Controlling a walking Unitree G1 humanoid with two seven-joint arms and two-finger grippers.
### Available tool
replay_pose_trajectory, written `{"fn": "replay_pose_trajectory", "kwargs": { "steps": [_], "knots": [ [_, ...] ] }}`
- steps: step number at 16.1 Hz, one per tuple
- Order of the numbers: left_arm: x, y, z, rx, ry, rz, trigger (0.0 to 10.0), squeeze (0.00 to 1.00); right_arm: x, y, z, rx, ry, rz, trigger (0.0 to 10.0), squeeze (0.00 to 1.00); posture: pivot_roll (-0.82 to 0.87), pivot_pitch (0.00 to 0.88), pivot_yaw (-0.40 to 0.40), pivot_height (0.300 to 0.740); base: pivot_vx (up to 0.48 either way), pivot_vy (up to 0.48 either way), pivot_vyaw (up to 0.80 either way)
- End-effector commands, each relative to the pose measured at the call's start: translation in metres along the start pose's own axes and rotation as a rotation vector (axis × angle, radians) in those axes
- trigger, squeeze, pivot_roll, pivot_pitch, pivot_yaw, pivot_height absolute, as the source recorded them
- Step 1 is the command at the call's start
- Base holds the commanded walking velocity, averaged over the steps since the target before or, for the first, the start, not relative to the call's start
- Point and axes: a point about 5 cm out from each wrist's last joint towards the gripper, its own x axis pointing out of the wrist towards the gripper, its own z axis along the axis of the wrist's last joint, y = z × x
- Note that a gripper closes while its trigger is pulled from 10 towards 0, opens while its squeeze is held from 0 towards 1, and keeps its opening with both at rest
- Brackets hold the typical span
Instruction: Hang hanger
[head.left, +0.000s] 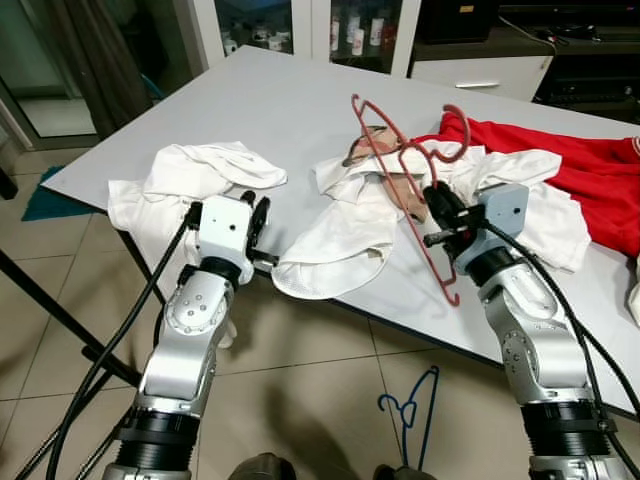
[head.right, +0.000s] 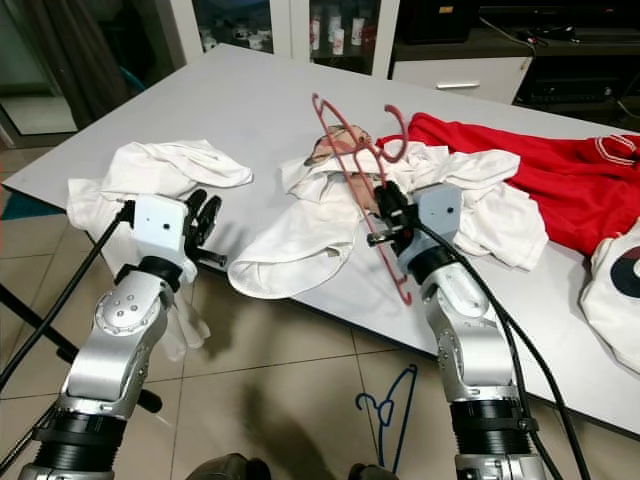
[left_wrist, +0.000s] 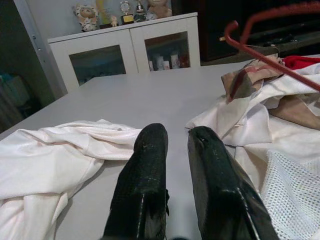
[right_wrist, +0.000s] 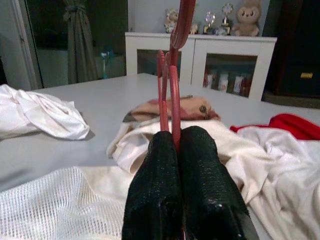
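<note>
A red wire hanger (head.left: 400, 175) stands tilted over the pile of white clothes (head.left: 350, 225) on the grey table (head.left: 280, 100). My right gripper (head.left: 437, 203) is shut on its shoulder near the hook, and in the right wrist view the hanger (right_wrist: 170, 75) rises from between the pressed fingers (right_wrist: 155, 185). My left gripper (head.left: 259, 213) hovers at the table's near edge, between the white garment (head.left: 195, 175) on the left and the middle pile. Its fingers (left_wrist: 145, 175) stand slightly apart with nothing between them.
A red garment (head.left: 570, 165) lies at the table's right, with more white cloth (head.right: 610, 290) at the right edge. A blue hanger (head.left: 410, 410) lies on the tiled floor below. A white cabinet (left_wrist: 130, 50) stands behind the table.
</note>
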Motion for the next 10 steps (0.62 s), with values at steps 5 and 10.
{"fn": "replay_pose_trajectory", "kwargs": {
  "steps": [5, 10],
  "knots": [
    [0.000, 0.011, -0.004, -0.028, 0.025, 0.031, 10.0, 0.00, 0.007, 0.010, 0.006, -0.004, -0.024, 0.054, 10.0, 0.00, 0.03, 0.000, 0.021, 0.740, 0.000, 0.384, 0.00],
    [0.013, 0.007, 0.002, -0.043, 0.002, 0.022, 10.0, 0.00, 0.004, 0.000, 0.005, -0.006, -0.015, 0.018, 10.0, 0.00, -0.01, 0.000, 0.034, 0.740, 0.000, 0.459, 0.00]
  ]
}}
